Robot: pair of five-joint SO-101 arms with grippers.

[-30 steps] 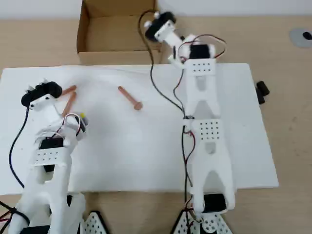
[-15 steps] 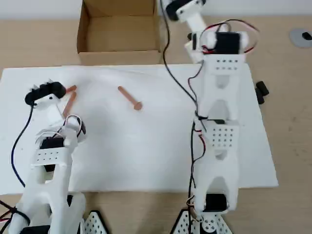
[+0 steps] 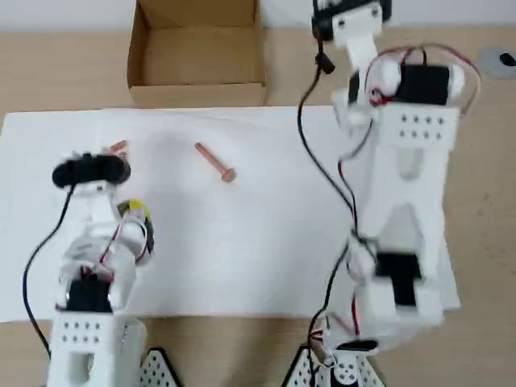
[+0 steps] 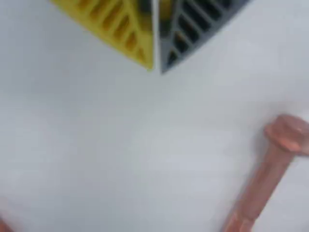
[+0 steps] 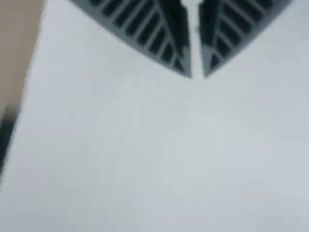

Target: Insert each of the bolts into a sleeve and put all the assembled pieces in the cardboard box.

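The cardboard box is being shown open-topped at the far edge of the table, just beyond the white sheet. A copper bolt is being shown lying flat on the sheet, on the near side of the box and a little apart from it, its head turned away from the box. A second copper piece is being partly covered by the left arm, nearer than the box's left front corner. The left gripper is being held with its yellow and grey fingers pressed together, and nothing is being gripped. A headed bolt is being shown on the sheet close by; which bolt it is cannot be told. The right gripper is being held closed to a hairline slit, nothing being gripped, above a pale surface. The right arm is being stretched out well to the right of the box.
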